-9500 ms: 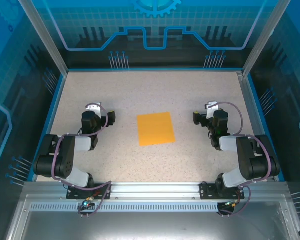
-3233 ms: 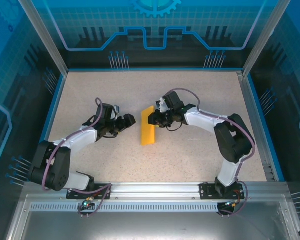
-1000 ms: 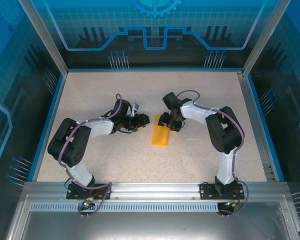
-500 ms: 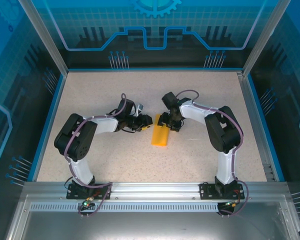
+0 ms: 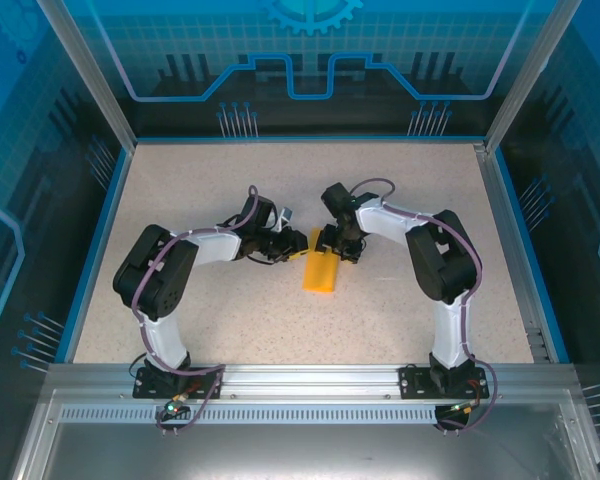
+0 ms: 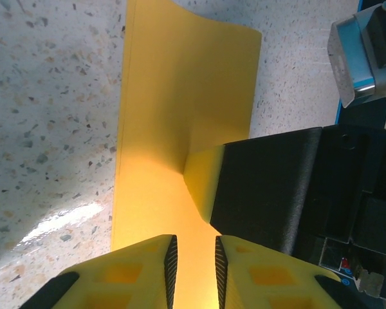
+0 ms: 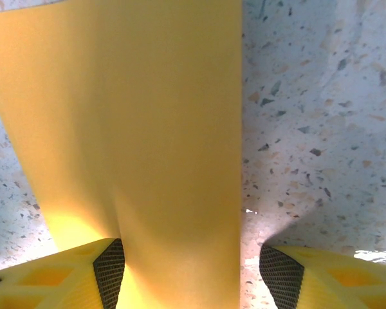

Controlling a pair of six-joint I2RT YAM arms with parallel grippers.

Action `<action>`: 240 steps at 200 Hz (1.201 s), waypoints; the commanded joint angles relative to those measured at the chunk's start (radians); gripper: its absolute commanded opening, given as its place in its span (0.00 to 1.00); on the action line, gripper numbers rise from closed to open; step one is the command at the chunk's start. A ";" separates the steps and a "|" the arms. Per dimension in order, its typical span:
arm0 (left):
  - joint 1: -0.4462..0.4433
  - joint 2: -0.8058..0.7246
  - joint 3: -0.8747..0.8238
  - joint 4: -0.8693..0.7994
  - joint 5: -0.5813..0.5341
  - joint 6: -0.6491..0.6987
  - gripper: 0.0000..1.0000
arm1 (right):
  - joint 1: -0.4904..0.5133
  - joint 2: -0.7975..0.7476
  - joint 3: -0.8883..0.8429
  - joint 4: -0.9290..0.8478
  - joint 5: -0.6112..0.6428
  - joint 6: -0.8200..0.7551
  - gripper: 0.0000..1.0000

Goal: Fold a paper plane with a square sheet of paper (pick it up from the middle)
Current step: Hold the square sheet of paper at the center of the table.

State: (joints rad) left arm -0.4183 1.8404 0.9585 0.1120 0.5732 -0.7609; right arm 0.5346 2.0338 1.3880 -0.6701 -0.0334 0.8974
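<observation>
As seen from above, found the square sheet of paper point(image 5: 321, 273) lying at the middle of the worktop point(image 5: 200, 190), folded into a narrow strip and slanted a little, with the long edges running roughly near to far. Found both tools at the strip's far end.

Saw the left tool point(image 6: 193, 267) reaching in from the left, pads drawn close with a slim gap between them and orange showing in that gap. Could not tell whether clamped on the paper or merely poised over it.

Saw the right tool point(image 7: 193, 273) reaching in from the right, spread wide across the strip. Noted one pad pressing on the paper inside its edges and the other apart from it over bare worktop, with nothing clamped.

In the left wrist view, noted one right-tool finger point(image 6: 244, 187) pressing down on the paper, with a soft crease rising beside it.
</observation>
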 commanded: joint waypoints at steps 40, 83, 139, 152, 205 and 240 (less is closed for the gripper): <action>-0.010 0.039 0.035 -0.041 0.005 -0.002 0.24 | 0.013 0.169 -0.047 -0.033 0.062 -0.034 0.65; -0.016 0.066 0.062 -0.065 0.024 0.006 0.21 | 0.013 0.181 -0.042 -0.029 0.055 -0.037 0.65; -0.022 0.089 0.086 -0.091 0.030 0.015 0.18 | 0.013 0.190 -0.038 -0.028 0.046 -0.041 0.66; -0.026 0.094 0.096 -0.106 0.031 0.024 0.18 | 0.013 0.192 -0.038 -0.030 0.046 -0.039 0.66; -0.033 0.121 0.119 -0.158 0.021 0.043 0.14 | 0.013 0.198 -0.038 -0.029 0.043 -0.035 0.66; -0.034 0.136 0.129 -0.171 0.019 0.044 0.13 | 0.013 0.200 -0.041 -0.028 0.041 -0.037 0.65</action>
State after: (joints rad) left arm -0.4442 1.9579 1.0561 -0.0154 0.5743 -0.7414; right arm 0.5392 2.0716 1.4288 -0.7250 -0.0265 0.8787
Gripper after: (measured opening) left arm 0.133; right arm 0.655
